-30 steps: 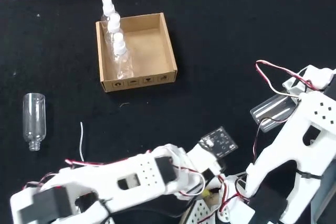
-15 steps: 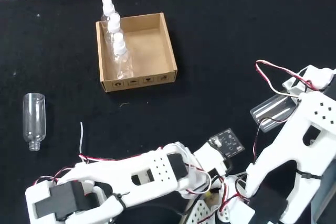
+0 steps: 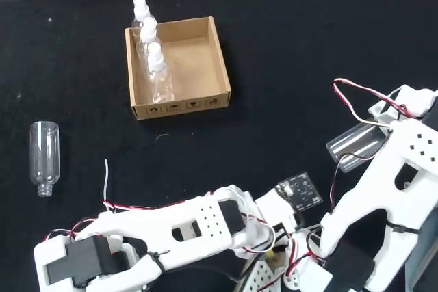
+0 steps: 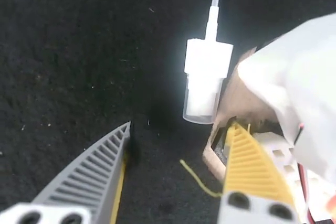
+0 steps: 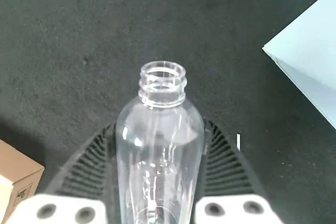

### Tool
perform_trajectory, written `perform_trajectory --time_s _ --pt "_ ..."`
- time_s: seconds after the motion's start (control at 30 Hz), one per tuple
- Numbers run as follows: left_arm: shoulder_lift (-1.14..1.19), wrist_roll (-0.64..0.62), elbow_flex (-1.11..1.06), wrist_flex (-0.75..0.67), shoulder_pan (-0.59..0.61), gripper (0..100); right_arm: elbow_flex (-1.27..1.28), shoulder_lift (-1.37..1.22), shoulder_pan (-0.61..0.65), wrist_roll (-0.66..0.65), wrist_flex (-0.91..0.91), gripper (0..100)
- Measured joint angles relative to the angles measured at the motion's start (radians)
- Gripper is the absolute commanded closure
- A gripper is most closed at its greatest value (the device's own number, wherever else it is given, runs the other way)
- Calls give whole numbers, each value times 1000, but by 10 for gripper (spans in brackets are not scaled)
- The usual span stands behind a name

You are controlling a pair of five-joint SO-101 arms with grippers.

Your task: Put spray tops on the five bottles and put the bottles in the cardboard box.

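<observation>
A white plastic spray top (image 4: 207, 85) lies on the black tabletop (image 4: 63, 51) just ahead of the left arm's spread jaws, dip tube pointing away, while the right arm's jaws pinch a clear uncapped plastic bottle (image 5: 160, 129), neck outward.

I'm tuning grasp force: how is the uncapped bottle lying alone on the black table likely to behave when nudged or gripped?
The uncapped bottle lies on its round side, so a sideways nudge would probably roll it. It looks clear and empty, so it is likely light and easily shoved. Its smooth wall may slip in a loose grip.
</observation>
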State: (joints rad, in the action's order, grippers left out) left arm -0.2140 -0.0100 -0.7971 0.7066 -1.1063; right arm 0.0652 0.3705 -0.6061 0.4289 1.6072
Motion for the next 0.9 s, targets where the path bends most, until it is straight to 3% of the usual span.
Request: perform_trajectory --time_s 0.3,0.5,0.9 --pt "35 8 0 -44 0 740 0 0 0 0 0 988" --pt "84 8 32 -49 0 836 0 0 0 0 0 988" --pt "87 8 34 -49 0 848 0 0 0 0 0 988"
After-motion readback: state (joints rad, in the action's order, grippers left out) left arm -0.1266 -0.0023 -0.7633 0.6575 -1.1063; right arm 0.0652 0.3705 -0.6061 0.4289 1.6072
